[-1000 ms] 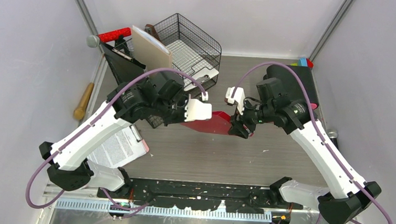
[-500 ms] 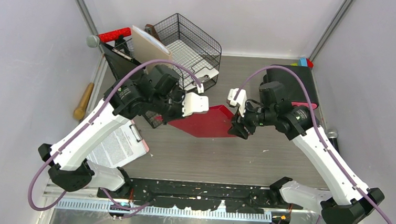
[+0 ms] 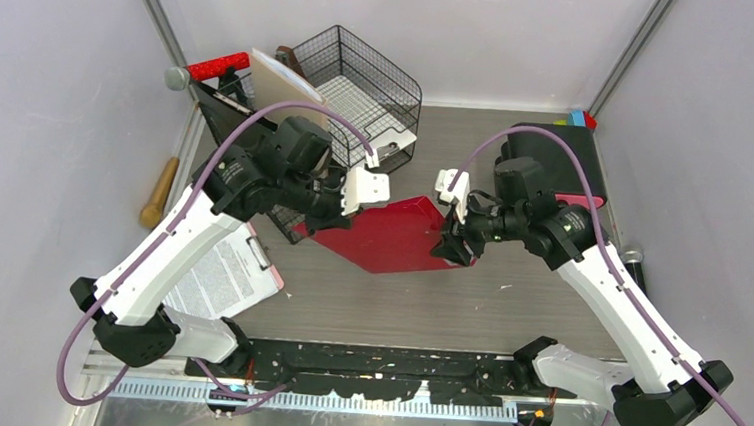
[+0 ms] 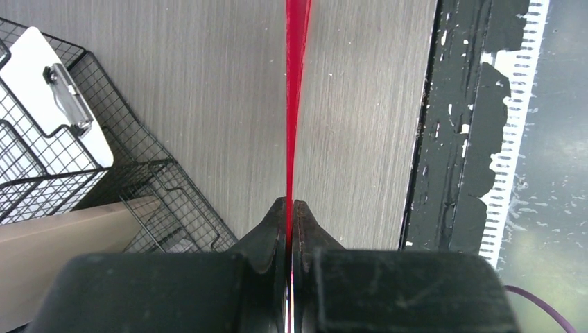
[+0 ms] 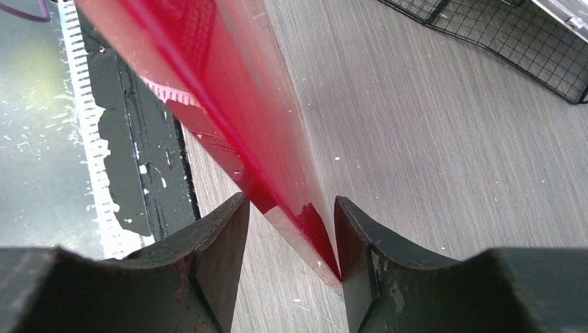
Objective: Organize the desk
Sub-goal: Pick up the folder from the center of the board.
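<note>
L end effector: clenched hard on one edge of the red sheet, which looks lifted off the table. R end effector: jaws part open, sheet's far corner btwn them. It looks to touch one finger but isn't gripped.

Progress, my guess: roughly midway.
- Near: printed clipboard lies loose on the table by my L arm.
- Mid: sheet not filed yet.
- Far: wire rack holds a white clipboard, beige board leans beside it, black drawer unit at far R.
</note>
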### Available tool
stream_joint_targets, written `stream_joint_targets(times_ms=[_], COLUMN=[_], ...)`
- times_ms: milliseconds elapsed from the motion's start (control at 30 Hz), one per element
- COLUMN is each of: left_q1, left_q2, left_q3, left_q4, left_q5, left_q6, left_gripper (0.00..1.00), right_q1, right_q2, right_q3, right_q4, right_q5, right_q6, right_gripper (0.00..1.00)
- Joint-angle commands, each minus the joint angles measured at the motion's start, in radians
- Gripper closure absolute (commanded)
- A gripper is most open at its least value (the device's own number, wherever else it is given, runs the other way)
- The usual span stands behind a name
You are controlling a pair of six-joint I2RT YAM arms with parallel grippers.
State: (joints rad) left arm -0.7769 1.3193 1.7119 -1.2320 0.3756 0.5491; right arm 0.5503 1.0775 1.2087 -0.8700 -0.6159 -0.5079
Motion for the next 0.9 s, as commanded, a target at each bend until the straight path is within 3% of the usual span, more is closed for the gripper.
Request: stream_joint_targets(times_ms=[0, 233, 367, 433, 633, 700, 867], left_q1=[0.015, 0.041, 0.057, 0.067, 0.1, 0.112, 0.176], left_q2=[-0.032, -0.03, -0.029, -0.03, -0.031, -0.033, -0.075], left_q3=[0.011, 0.002, -0.006, -0.008, 0.001, 0.012, 0.015], left_q4=[0.038, 0.045, 0.052, 0.057, 0.067, 0.065, 0.081], left_q5=[0.089, 0.134, 0.162, 0.172, 0.147, 0.126, 0.071], left_q6=[-0.023, -0.035, -0.044, -0.046, -0.051, -0.051, -0.071], left_gripper=[1.0, 1.0, 1.0, 1.0, 0.99, 0.86, 0.28], right_q1=[0.0, 0.0, 0.0, -0.001, -0.008, -0.013, -0.017], right_q2=[-0.011, -0.009, -0.006, -0.007, 0.0, 0.011, 0.052], right_q3=[-0.005, -0.014, -0.012, -0.013, 0.011, 0.03, 0.13], right_q4=[0.045, 0.057, 0.062, 0.065, 0.086, 0.105, 0.134], right_q5=[-0.034, -0.058, -0.074, -0.076, -0.076, -0.077, -0.07], right_q6=[0.015, 0.034, 0.051, 0.064, 0.124, 0.165, 0.257], right_gripper=[0.47, 0.6, 0.8, 0.97, 1.0, 1.0, 1.0])
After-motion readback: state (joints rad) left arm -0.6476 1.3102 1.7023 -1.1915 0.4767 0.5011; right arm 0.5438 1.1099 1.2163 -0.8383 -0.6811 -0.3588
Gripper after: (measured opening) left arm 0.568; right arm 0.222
